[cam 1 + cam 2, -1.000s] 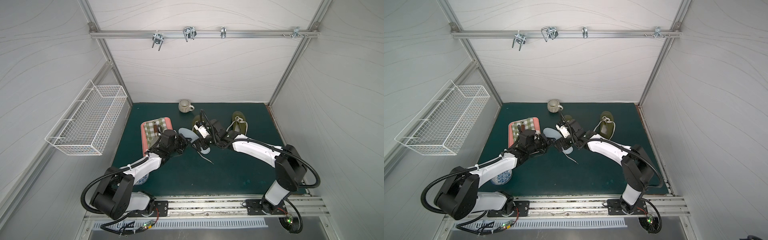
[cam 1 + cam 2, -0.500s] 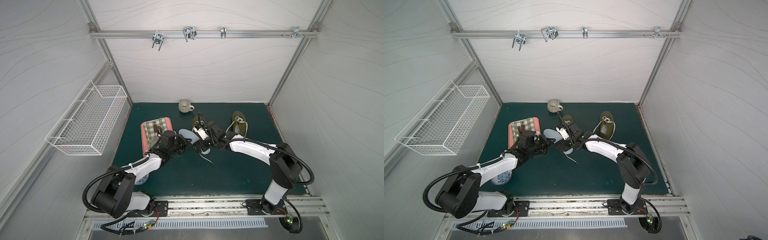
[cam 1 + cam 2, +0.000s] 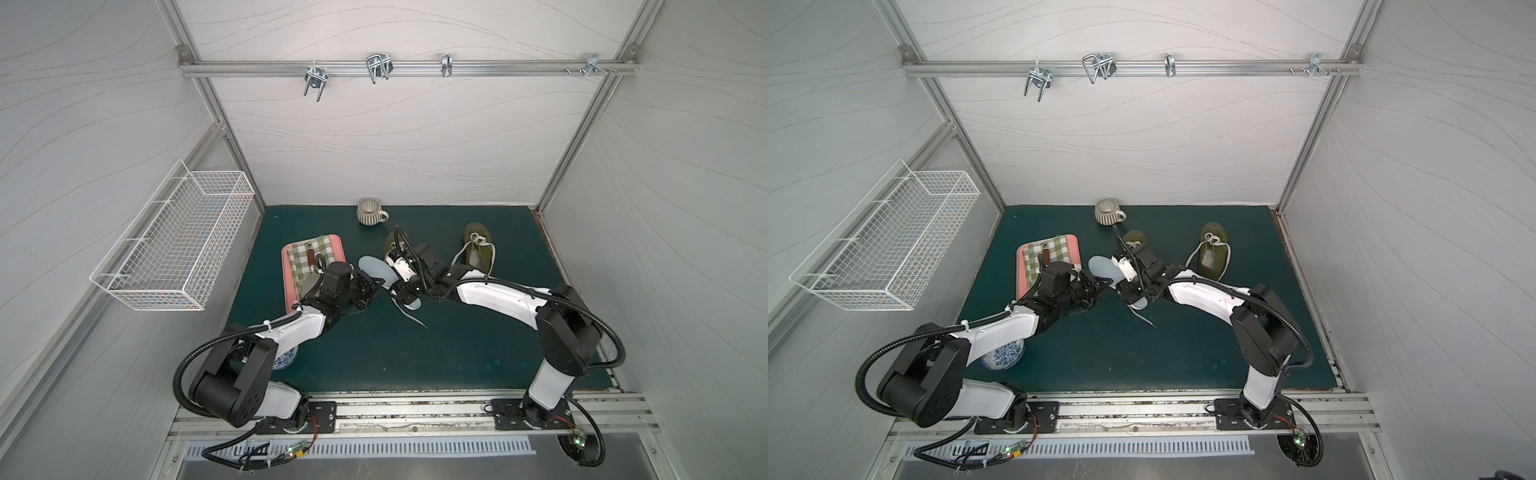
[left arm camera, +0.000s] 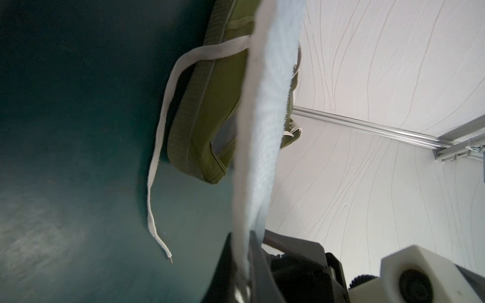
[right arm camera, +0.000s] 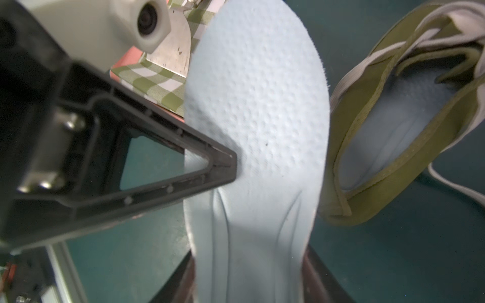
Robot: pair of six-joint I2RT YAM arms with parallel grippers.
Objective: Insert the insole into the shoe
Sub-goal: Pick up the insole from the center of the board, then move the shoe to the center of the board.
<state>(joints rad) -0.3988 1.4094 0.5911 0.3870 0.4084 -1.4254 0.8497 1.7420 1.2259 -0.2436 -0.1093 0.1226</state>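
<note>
- Top views both show the dark green desk surface (image 3: 415, 365), with the two arms meeting near its middle, a little toward the back edge. That looks like a handover.
- Just beyond them lies the olive-green canvas shoe (image 5: 393, 131), its opening turned toward the right wrist camera. Its inside already looks pale blue, and I cannot tell if that is lining. A second olive-green shoe (image 3: 478, 253) sits apart, toward the back right corner.
- Off the desk, just beside that first shoe and not in it, hangs the light blue dimpled foam insole (image 5: 257, 105).
- Pinching the insole's long edge is the left gripper (image 4: 244, 262), jaws nearly closed across its thickness, probably to steady it.
- At the heel end, the right gripper (image 5: 249, 278) brackets the insole, jaws partly open. I cannot tell whether they press. A heel grip would suit pushing it in toe-first.
- Trailing loose toward the front edge, the white flat shoelace (image 4: 157, 157) could snag.
</note>
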